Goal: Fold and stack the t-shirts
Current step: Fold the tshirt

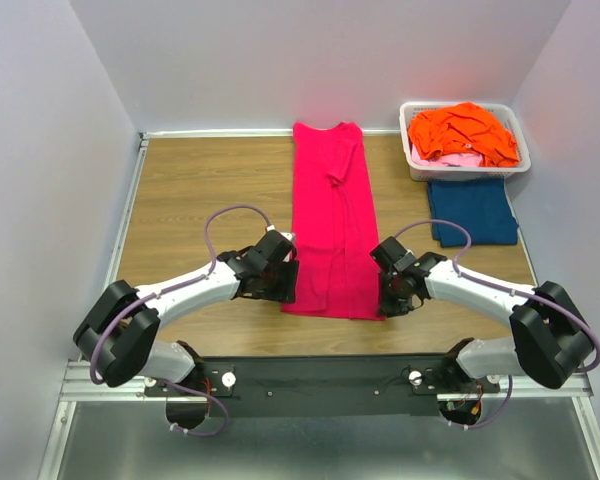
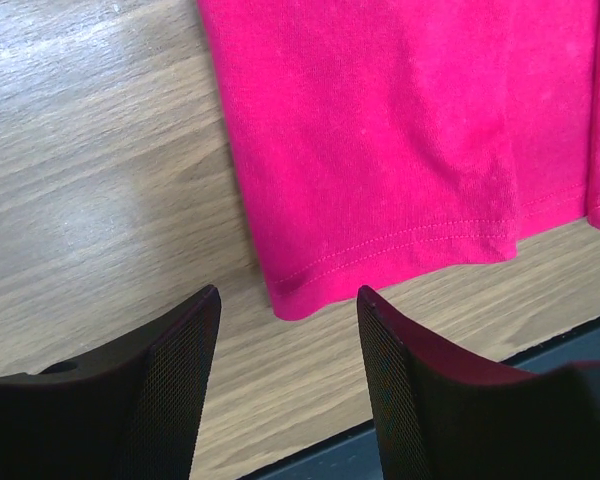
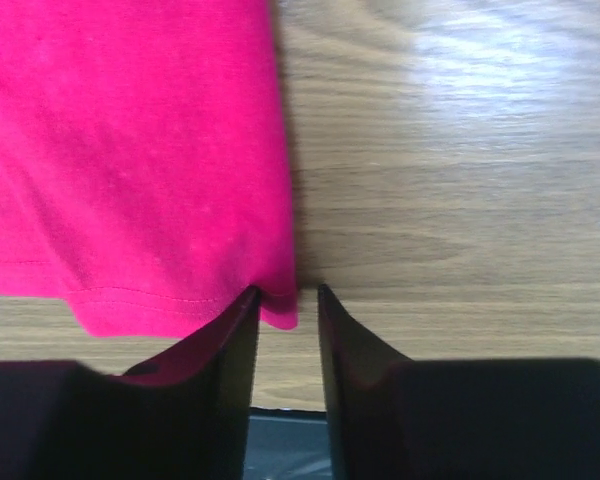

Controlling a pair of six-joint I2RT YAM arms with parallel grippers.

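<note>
A bright magenta-pink t-shirt lies folded into a long strip down the middle of the wooden table. My left gripper is open at its near left hem corner. In the left wrist view that corner lies just ahead of the gap between the fingers. My right gripper is at the near right corner. Its jaws are narrowly apart, with the corner tip between them, touching the left finger. A dark blue shirt lies folded at the right.
A white plastic basket at the back right holds an orange shirt over a pale pink one. The table's near edge and the black base rail lie just on the near side of both grippers. White walls close in three sides.
</note>
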